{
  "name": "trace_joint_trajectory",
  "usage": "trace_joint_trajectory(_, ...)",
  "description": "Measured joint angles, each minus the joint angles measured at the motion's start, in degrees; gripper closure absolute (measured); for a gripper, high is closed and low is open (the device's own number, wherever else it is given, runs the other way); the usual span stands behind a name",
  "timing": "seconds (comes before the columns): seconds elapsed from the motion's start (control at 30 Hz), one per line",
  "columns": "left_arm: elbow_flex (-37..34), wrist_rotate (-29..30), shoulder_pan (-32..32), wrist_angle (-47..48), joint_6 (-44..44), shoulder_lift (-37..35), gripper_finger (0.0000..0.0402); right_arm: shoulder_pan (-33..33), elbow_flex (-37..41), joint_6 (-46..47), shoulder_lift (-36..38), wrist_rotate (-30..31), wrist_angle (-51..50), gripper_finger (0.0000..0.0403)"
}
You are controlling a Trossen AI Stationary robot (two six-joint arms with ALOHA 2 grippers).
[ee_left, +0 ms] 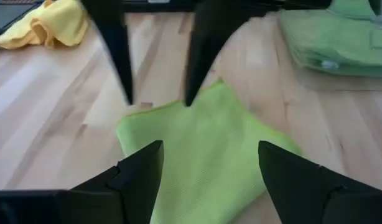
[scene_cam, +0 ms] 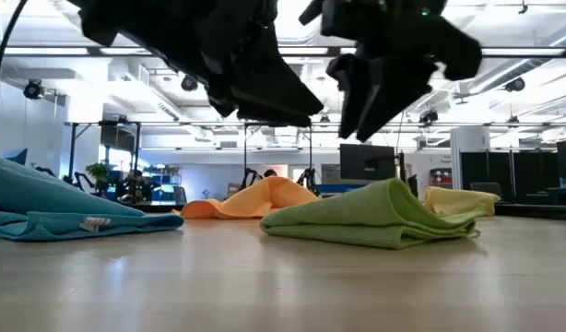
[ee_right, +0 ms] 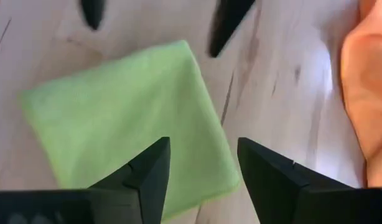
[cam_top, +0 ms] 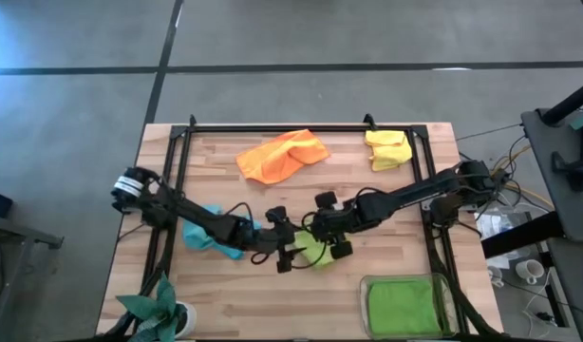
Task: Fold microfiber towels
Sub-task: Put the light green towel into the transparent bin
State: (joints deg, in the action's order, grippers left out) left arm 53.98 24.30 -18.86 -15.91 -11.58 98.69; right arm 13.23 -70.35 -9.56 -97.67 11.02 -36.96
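Microfiber towels lie scattered on the desk (cam_top: 225,294); the yellow-green towel (cam_top: 315,251) sits folded at lower centre of the high view, directly beneath both grippers. The left gripper (ee_left: 206,180) hangs just above it with fingers apart and empty; the right gripper (ee_right: 200,174) hovers opposite, fingers also apart, holding nothing. An orange towel (cam_top: 283,155) and a yellow towel (cam_top: 387,148) wait near the top edge, a light blue towel (cam_top: 214,235) lies under the left arm, and a green towel (cam_top: 401,304) rests in the tray (cam_top: 443,281) at lower right. The likely risk: with the two grippers so close together, a careless lift could knock them together or snag a layer and undo the fold
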Motion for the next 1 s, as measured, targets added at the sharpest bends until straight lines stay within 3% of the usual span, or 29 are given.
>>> trace_joint_trajectory(0.2, -0.19, -0.01, -0.39, 0.79, -3.05, 2.88, 0.0155, 2.07, 2.41, 1.05, -3.03, -10.88, 8.90, 0.0216)
trace_joint_trajectory(0.43, -0.22, -0.24, -0.41, 13.47, -6.70, -1.22, 0.0155, 6.12, 6.05, 2.54, -9.23, -11.23, 19.60, 0.0216)
trace_joint_trajectory(0.57, -0.65, 0.54, -0.71, 16.90, -9.41, -5.62, 0.0155, 6.27, 6.52, 2.68, -11.89, -11.21, 20.62, 0.0216)
trace_joint_trajectory(1.0, -2.50, 2.18, -2.53, 16.06, -10.68, -7.55, 0.0155, 3.29, -3.12, -4.70, -3.10, -7.42, -7.84, 0.0215)
